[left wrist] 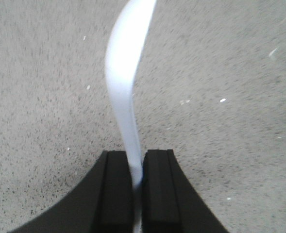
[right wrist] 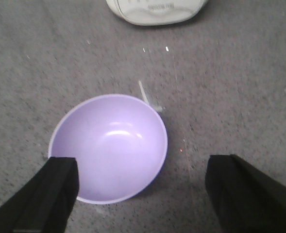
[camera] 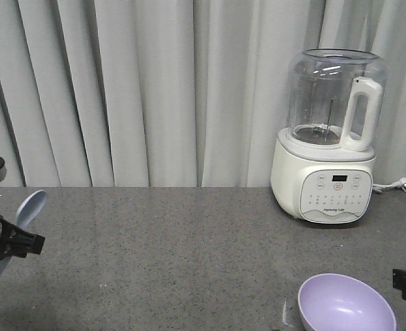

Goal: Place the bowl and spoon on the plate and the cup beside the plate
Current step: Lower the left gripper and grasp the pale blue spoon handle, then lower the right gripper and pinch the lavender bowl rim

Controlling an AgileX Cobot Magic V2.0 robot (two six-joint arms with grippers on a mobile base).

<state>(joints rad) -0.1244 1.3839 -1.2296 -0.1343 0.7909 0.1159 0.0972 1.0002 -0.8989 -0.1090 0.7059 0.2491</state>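
Grey counter [camera: 189, 241]: left gripper [left wrist: 137, 194] clamps spoon [left wrist: 123, 73]. Right gripper [right wrist: 140, 179] wide open, empty, near bowl [right wrist: 109, 145]. Nothing placed yet; plate, cup unseen.

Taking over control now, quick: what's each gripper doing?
Left gripper: closed on the spoon, gripping its handle.
Right gripper: open and empty, jaws wide apart by the bowl.

pale pleated curtain [camera: 154, 89] behind grey speckled countertop [camera: 189, 241]
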